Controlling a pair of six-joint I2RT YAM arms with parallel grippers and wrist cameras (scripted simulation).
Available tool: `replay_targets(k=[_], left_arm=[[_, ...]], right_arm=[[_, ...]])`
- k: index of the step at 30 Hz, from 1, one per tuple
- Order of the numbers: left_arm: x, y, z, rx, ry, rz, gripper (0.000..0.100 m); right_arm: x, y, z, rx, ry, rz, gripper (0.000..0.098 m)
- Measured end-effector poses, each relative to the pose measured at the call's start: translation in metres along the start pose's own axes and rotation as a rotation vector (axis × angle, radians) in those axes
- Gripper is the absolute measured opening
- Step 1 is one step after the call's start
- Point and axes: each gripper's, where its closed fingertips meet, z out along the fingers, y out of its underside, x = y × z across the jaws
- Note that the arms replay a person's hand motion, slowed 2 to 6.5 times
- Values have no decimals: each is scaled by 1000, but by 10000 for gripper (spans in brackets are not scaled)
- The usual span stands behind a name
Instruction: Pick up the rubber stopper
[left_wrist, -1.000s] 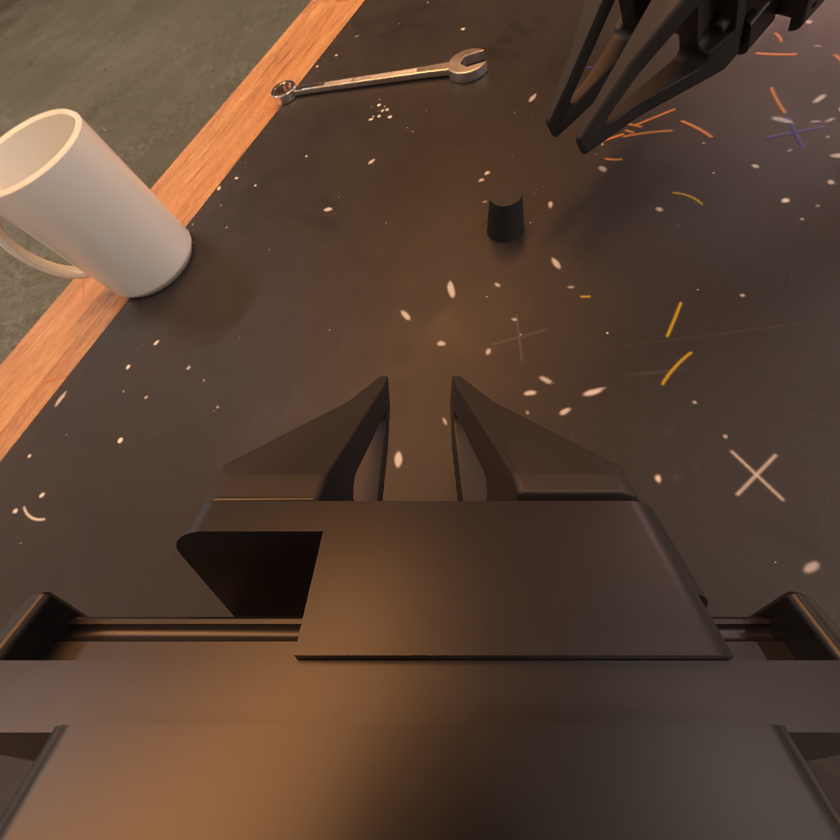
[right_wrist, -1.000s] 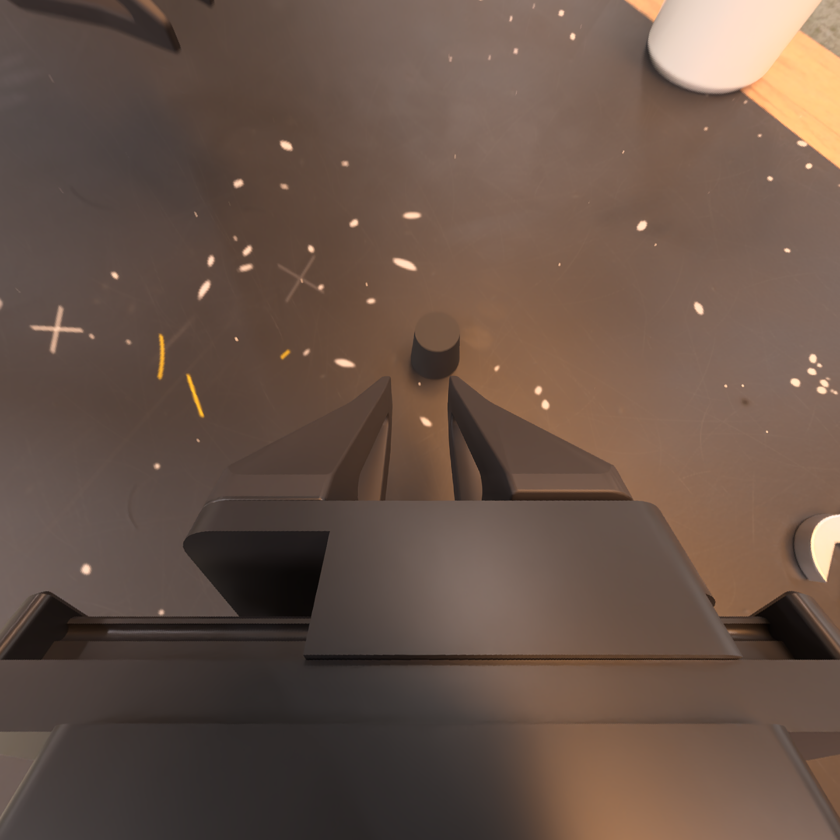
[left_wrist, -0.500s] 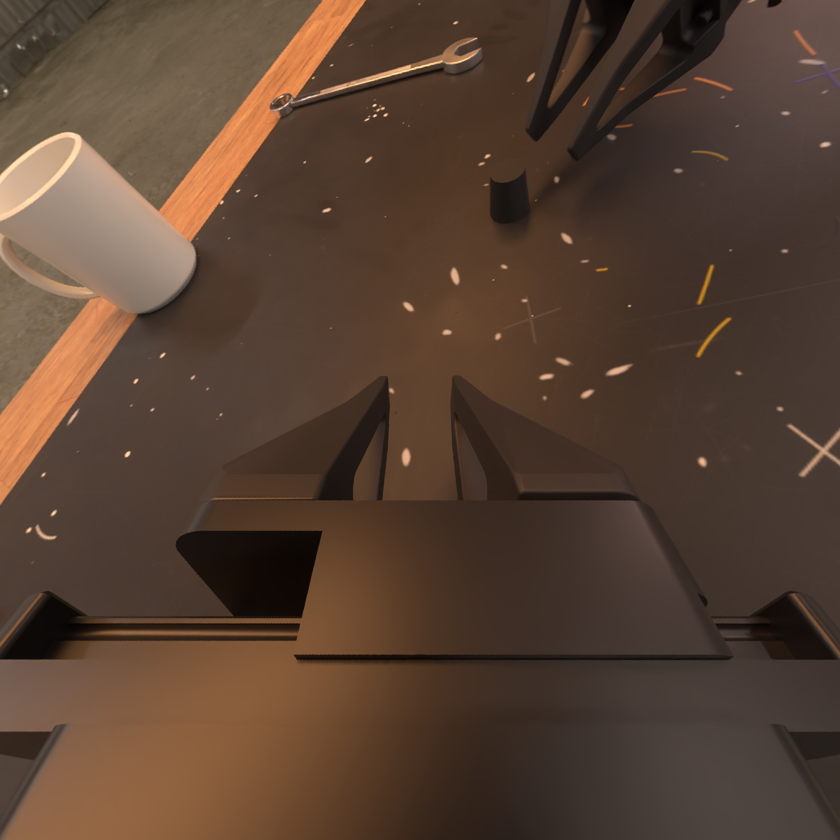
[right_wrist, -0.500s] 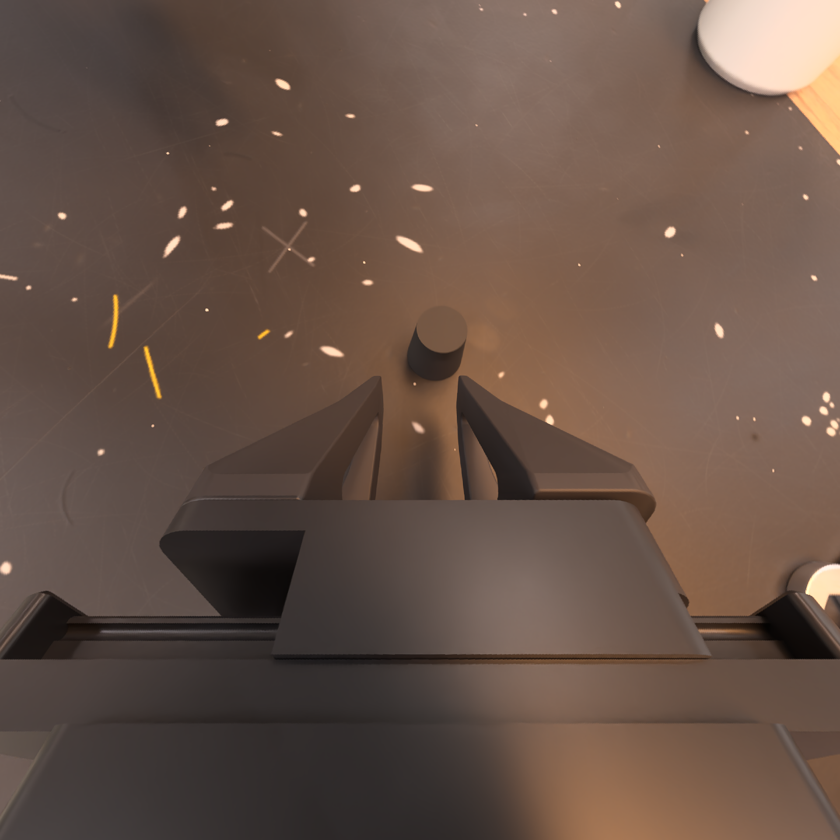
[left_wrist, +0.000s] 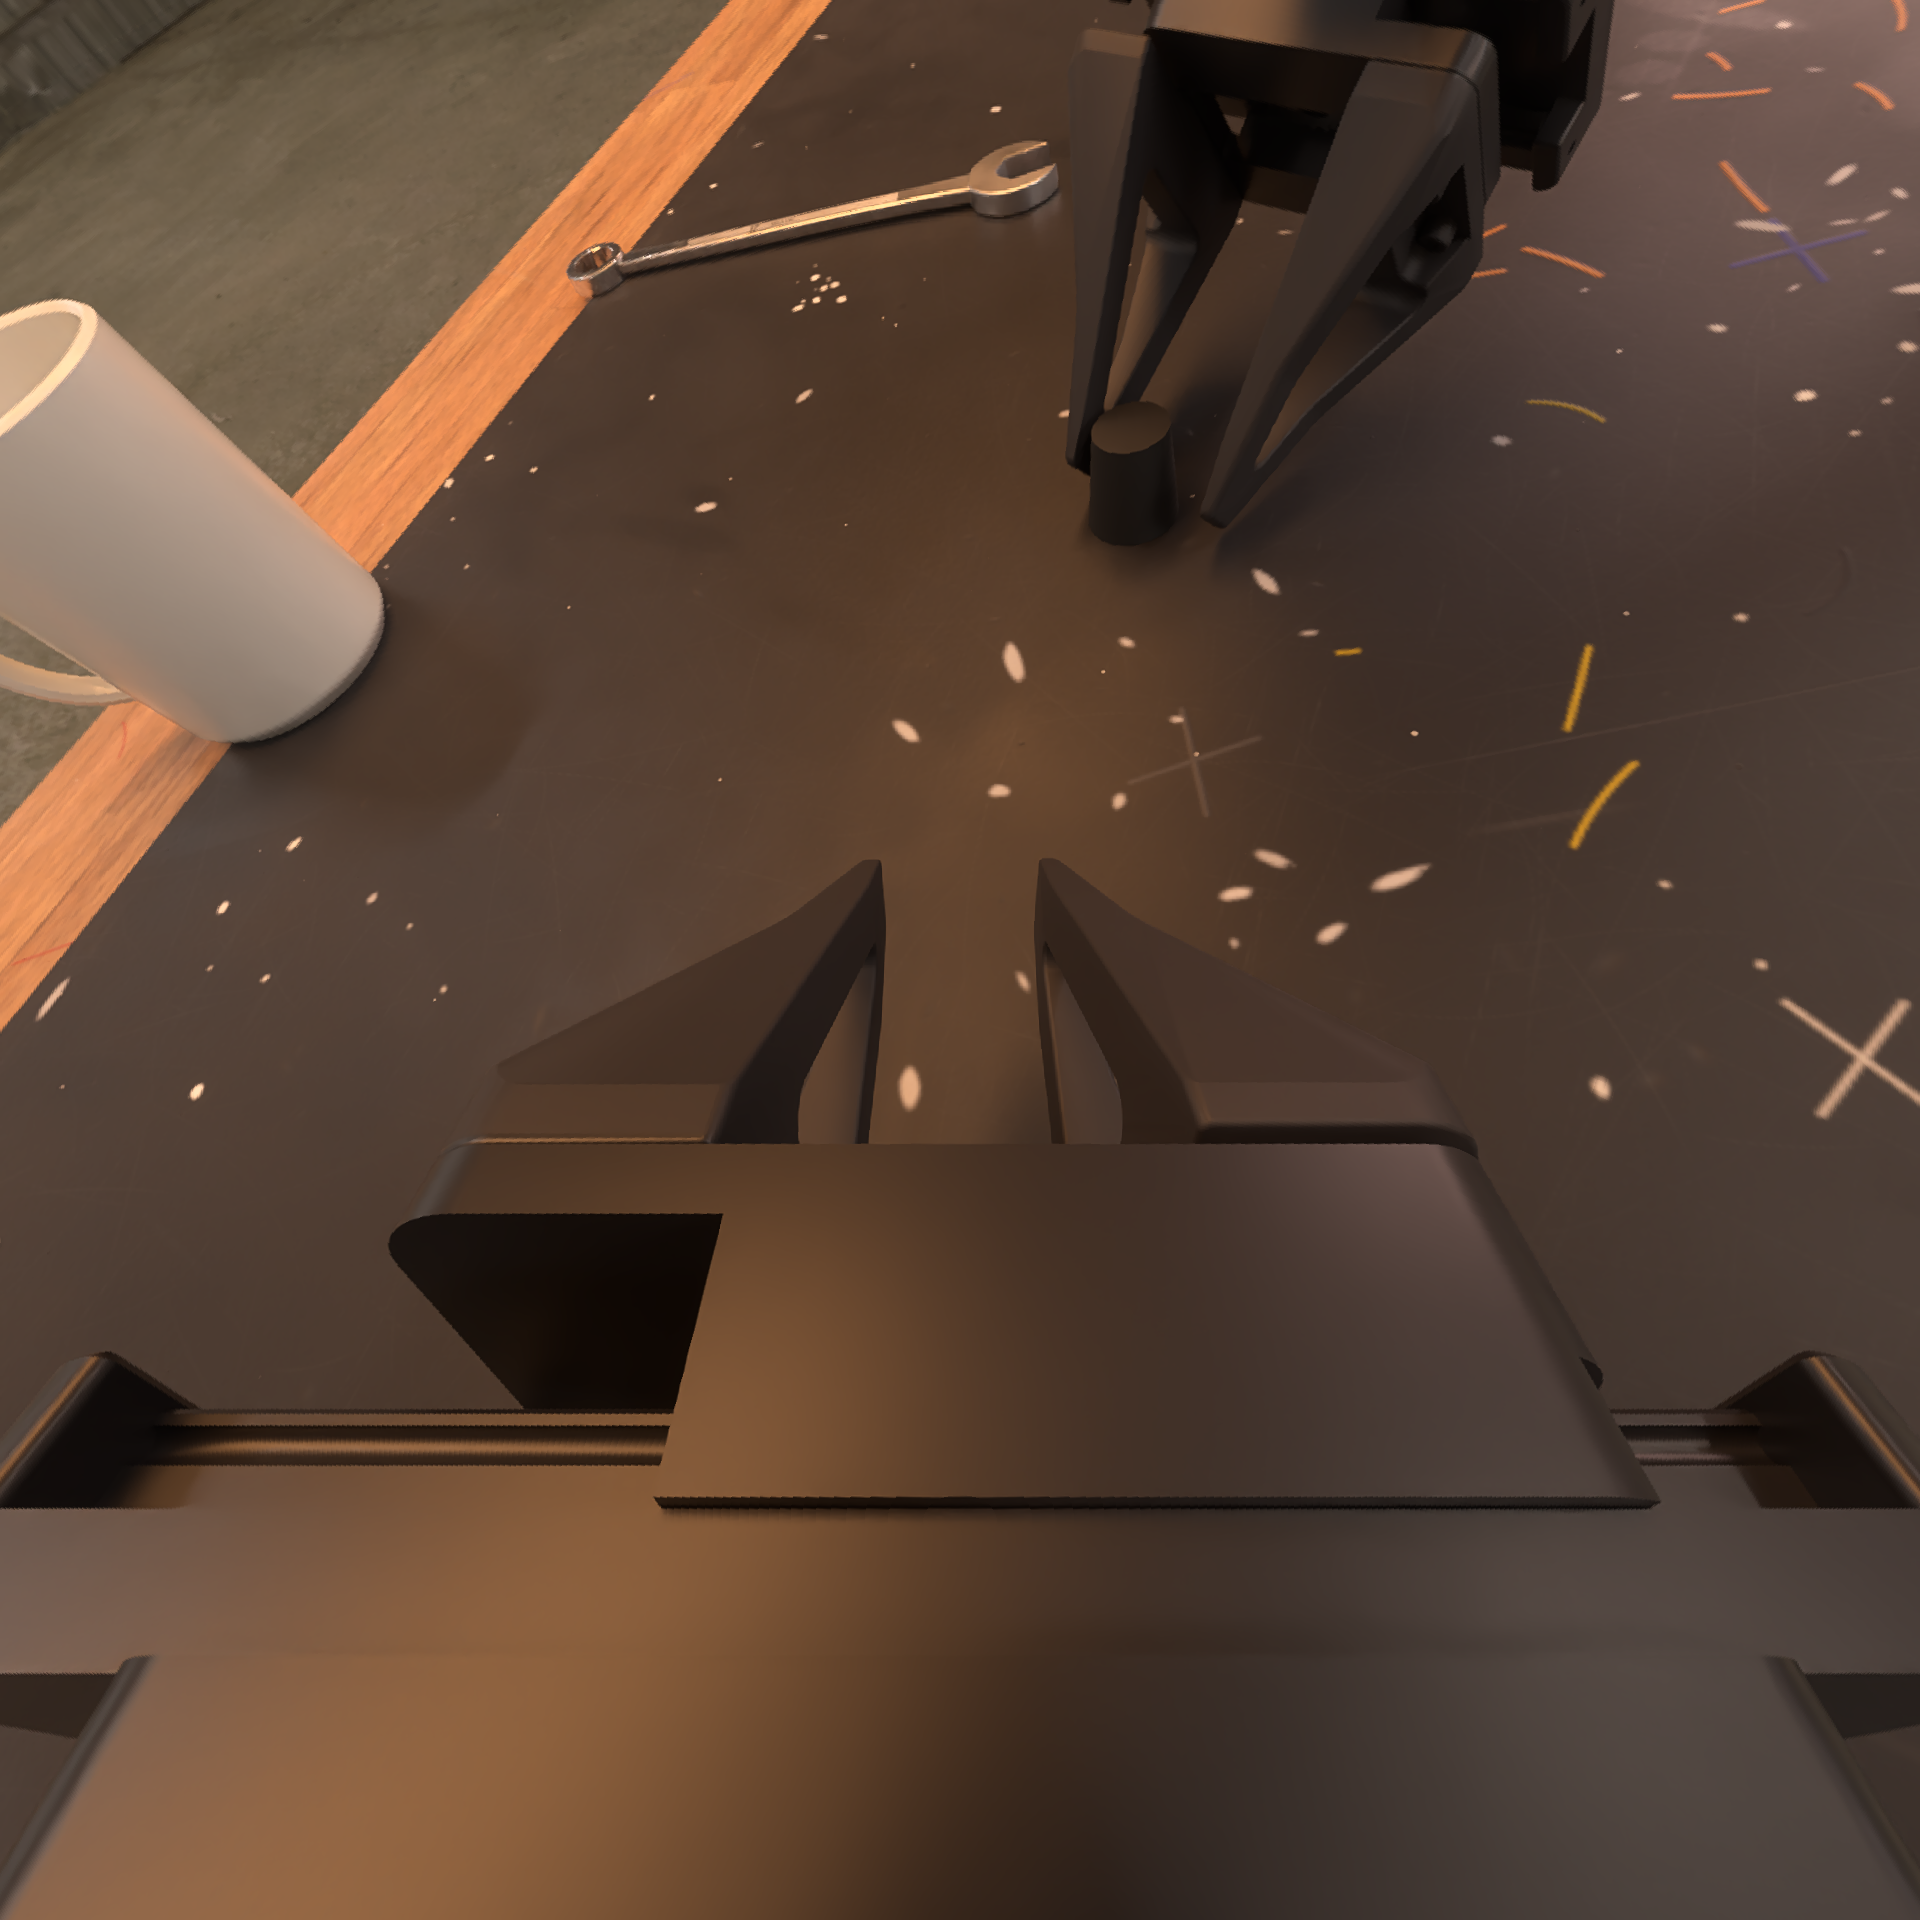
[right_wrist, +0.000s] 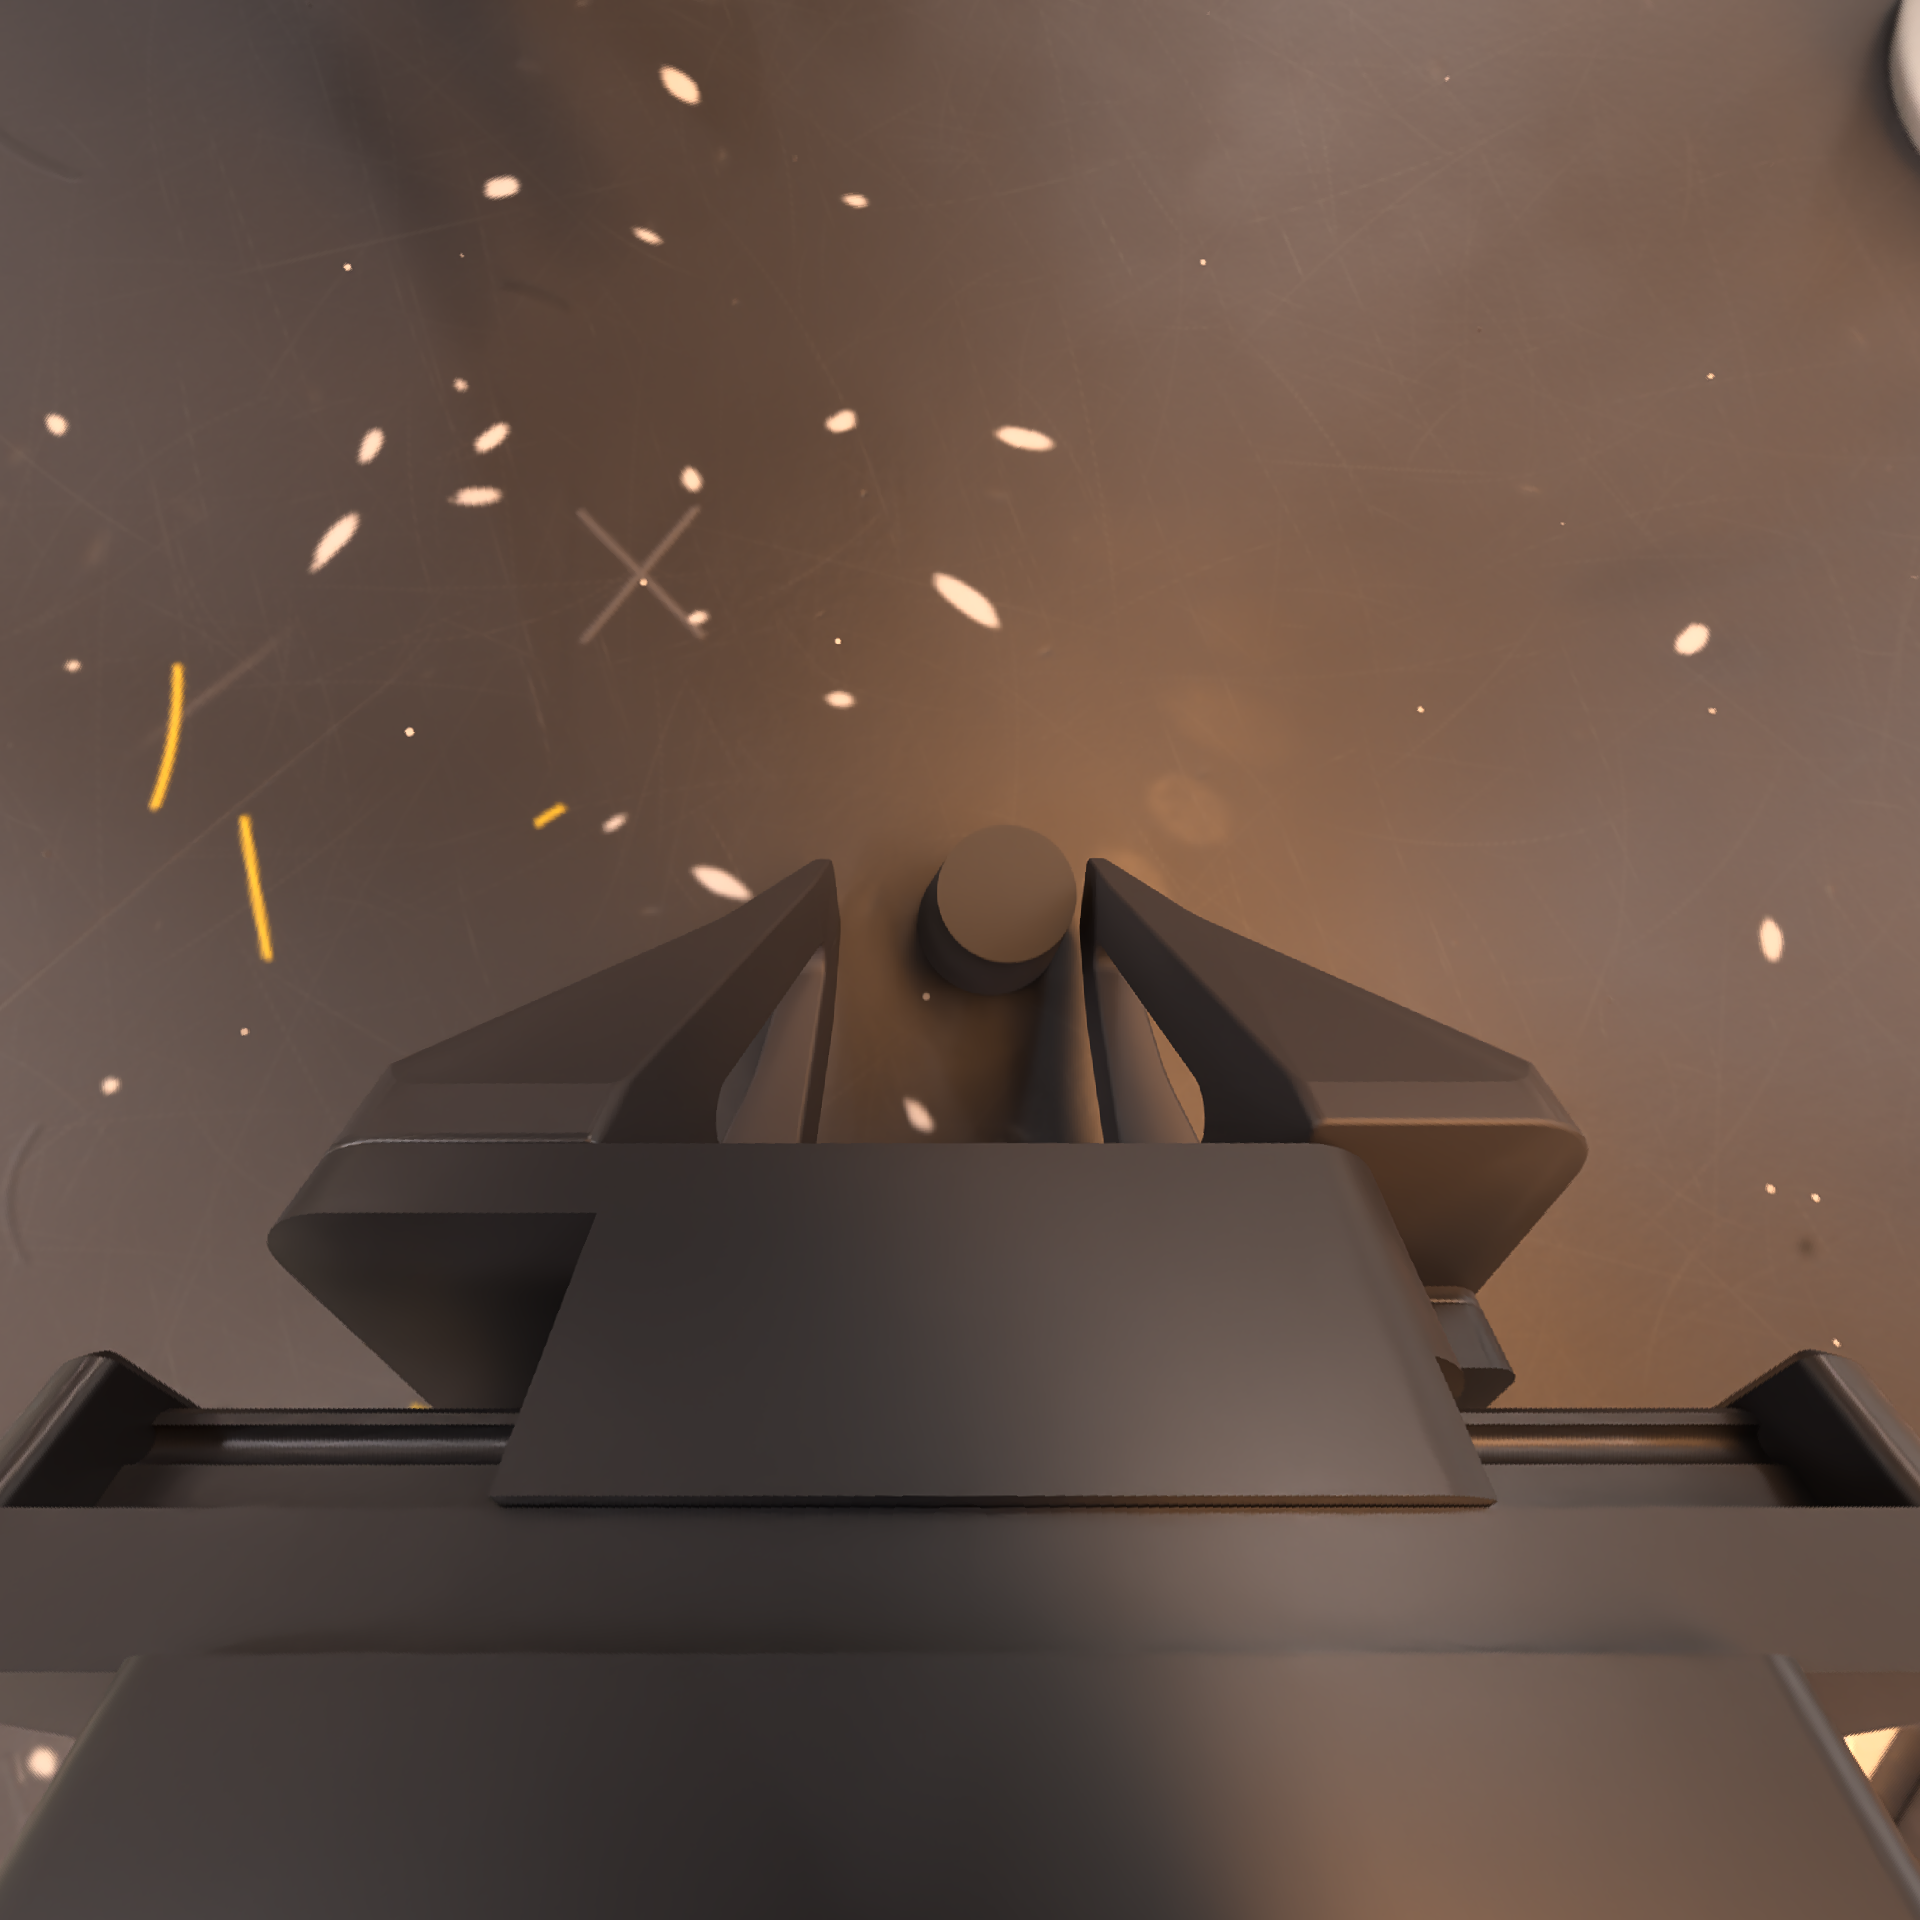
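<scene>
- 2 black grippers are seen over a dark, paint-flecked mat (left_wrist: 727, 623).
- Nearest in the left wrist view, the left gripper (left_wrist: 959, 868) is held above bare mat, its fingers parted by only a narrow gap, and nothing is gripped between them.
- Farther out, a white mug (left_wrist: 177, 540) is stood at the mat's edge, partly on the wooden border (left_wrist: 499, 343).
- Beyond, the rubber stopper (left_wrist: 1132, 473) is stood upright on the mat, narrow end up.
- It is straddled by the right gripper (left_wrist: 1148, 494), whose fingers are spread wider than the stopper; 1 finger (right_wrist: 1132, 935) is just beside it, the other clearly apart, so no grip is made.
- Farthest, a silver wrench (left_wrist: 821, 223) is laid flat near the border.
</scene>
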Motion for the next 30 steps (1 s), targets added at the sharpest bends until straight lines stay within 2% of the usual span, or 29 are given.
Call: replay_targets(k=[5, 9, 20, 24, 30], left_arm=[[0, 1, 0, -7, -1, 7, 245], [3, 3, 3, -23, 2, 31, 248], [5, 6, 5, -41, -15, 56, 249], [1, 3, 4, -21, -37, 34, 236], [-8, 0, 0, -3, -70, -20, 208]], right_arm=[[3, -3, 4, -4, -8, 34, 376], [7, -4, 5, -3, 18, 53, 238], [7, -5, 4, 2, 104, -21, 238], [5, -4, 3, 6, 137, -37, 238], [4, -4, -6, 35, 177, -15, 238]])
